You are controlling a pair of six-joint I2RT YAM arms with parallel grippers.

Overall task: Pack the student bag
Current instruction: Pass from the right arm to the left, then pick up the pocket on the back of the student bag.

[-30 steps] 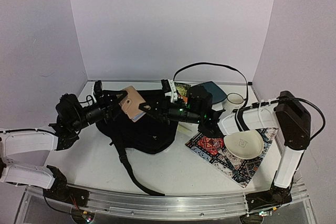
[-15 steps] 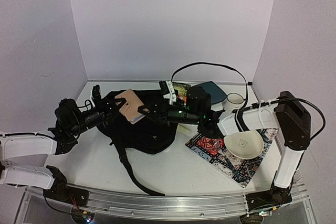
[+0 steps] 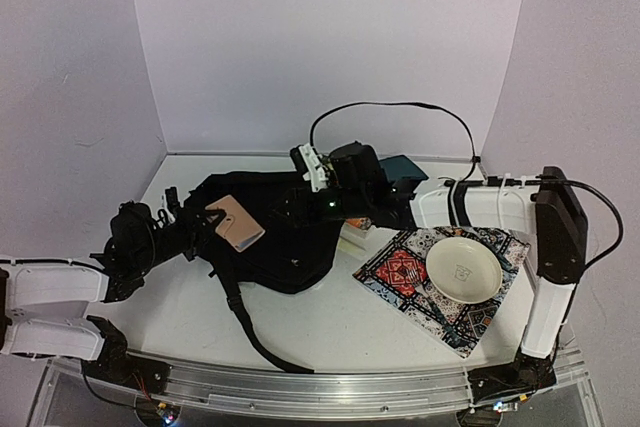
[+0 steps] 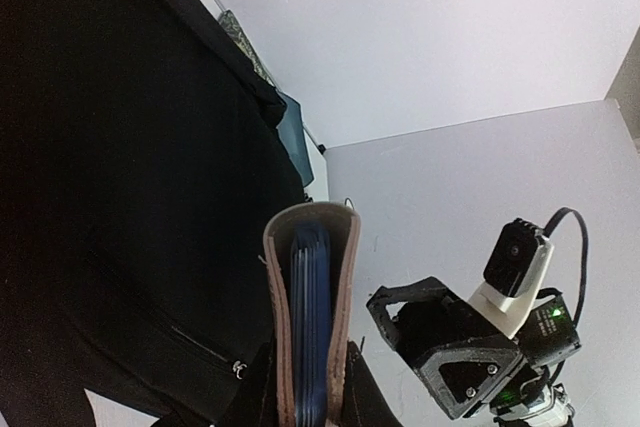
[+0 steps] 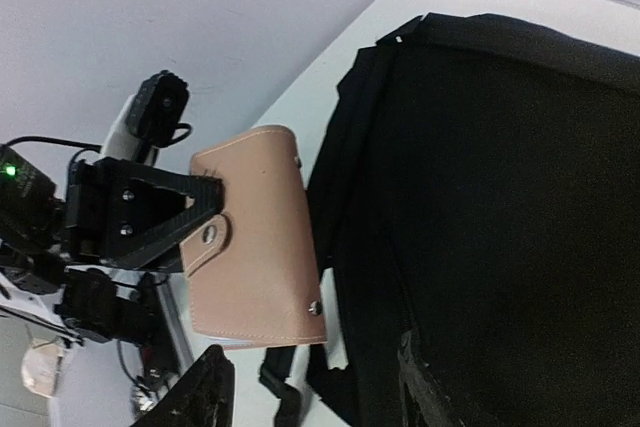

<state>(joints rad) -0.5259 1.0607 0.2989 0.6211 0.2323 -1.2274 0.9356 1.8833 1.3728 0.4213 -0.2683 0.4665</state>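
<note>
The student bag (image 3: 285, 237) is a large black backpack lying flat mid-table; it also fills the left wrist view (image 4: 110, 197) and the right wrist view (image 5: 500, 207). A tan leather wallet-style case (image 3: 234, 224) with blue inner leaves (image 4: 310, 307) hangs over the bag's left edge, and my left gripper (image 3: 212, 219) (image 4: 310, 392) is shut on its left edge. The case shows flat-on in the right wrist view (image 5: 255, 247). My right gripper (image 3: 295, 209) (image 5: 315, 392) hovers over the bag to the right of the case, open, apart from it.
A patterned cloth (image 3: 405, 282) with a cream bowl (image 3: 464, 269) on it lies at the right. A flat teal pouch (image 3: 408, 167) sits behind the right arm. One bag strap (image 3: 245, 322) trails toward the near edge. A black cable (image 3: 400, 112) arcs above the right wrist.
My right gripper opened, let go of the tan case and drew back to the right. My left gripper shut on the case and carried it lower and to the left.
</note>
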